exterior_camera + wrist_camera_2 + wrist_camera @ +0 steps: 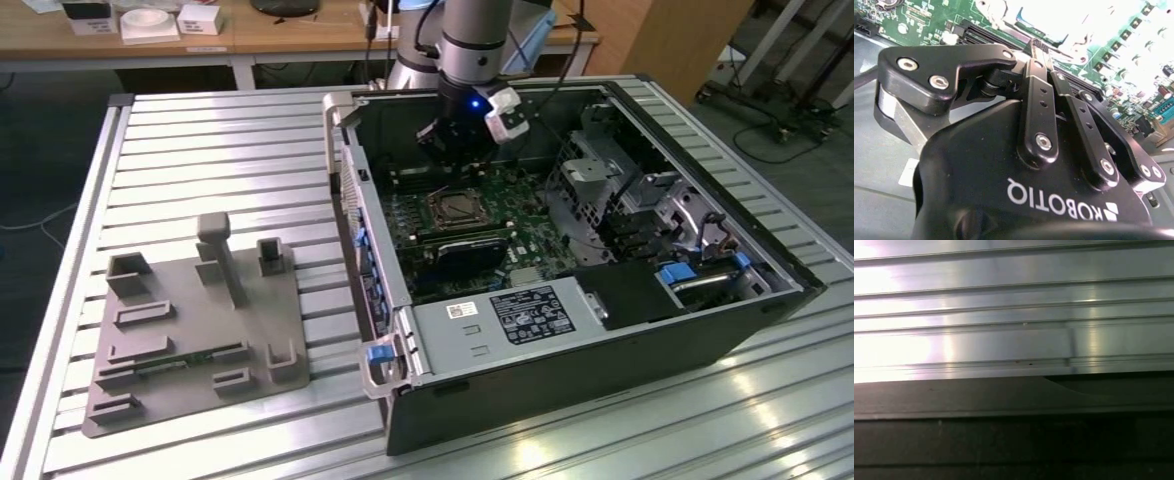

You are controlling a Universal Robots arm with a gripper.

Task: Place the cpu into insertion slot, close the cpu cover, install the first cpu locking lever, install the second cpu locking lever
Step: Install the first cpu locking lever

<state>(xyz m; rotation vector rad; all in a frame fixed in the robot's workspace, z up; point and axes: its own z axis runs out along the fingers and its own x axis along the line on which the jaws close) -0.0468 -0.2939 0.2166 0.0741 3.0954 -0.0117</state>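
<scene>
A grey fixture tray [200, 320] is sitting on the tabletop [214, 130] while the gripper [457, 150] is hanging inside the computer case [587, 350], close by the insertion slot [461, 207], apparently to work the socket. The second wrist view is showing its jaws drawn together; whether the cpu is seated there cannot be told.

Glare washes out the insertion slot [1054, 22]; the gripper [1040, 50] hides much of the green board [929, 20].
</scene>
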